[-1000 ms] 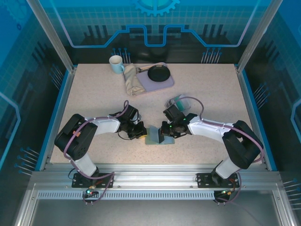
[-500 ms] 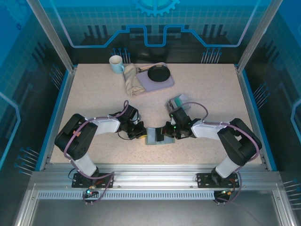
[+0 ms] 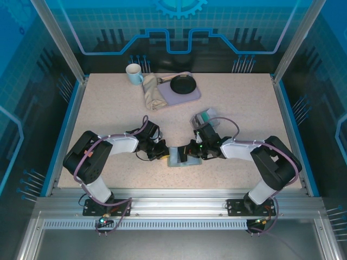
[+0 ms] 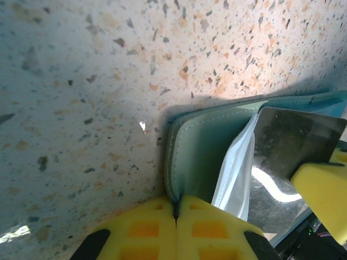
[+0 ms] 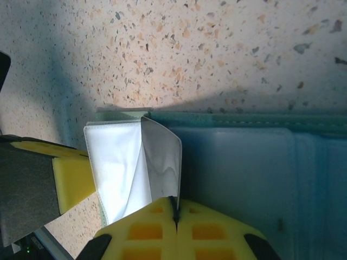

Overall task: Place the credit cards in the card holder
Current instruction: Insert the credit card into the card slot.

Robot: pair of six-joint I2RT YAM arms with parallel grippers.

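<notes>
The card holder (image 3: 178, 158) lies open on the table between both grippers, its inside pale teal-grey (image 5: 244, 173). My left gripper (image 4: 176, 208) is shut on the edge of its green cover (image 4: 200, 146), holding that side up. My right gripper (image 5: 174, 214) is shut on a grey shiny credit card (image 5: 162, 157), which stands on edge against the holder's white inner flap (image 5: 116, 162). The same card (image 4: 287, 141) shows in the left wrist view beside the white flap (image 4: 236, 162). From above, the left gripper (image 3: 161, 152) is at the holder's left edge and the right gripper (image 3: 187, 155) over its right part.
A small grey open-topped box (image 3: 204, 117) with more cards sits just behind the right wrist. At the back stand a light blue mug (image 3: 133, 73), a beige cloth (image 3: 153, 93) and a purple tray (image 3: 194, 93) with a black dish (image 3: 182, 84).
The right arm has dropped lower and brought the grey card down onto the open holder. The left gripper has kept its hold and has not moved.
</notes>
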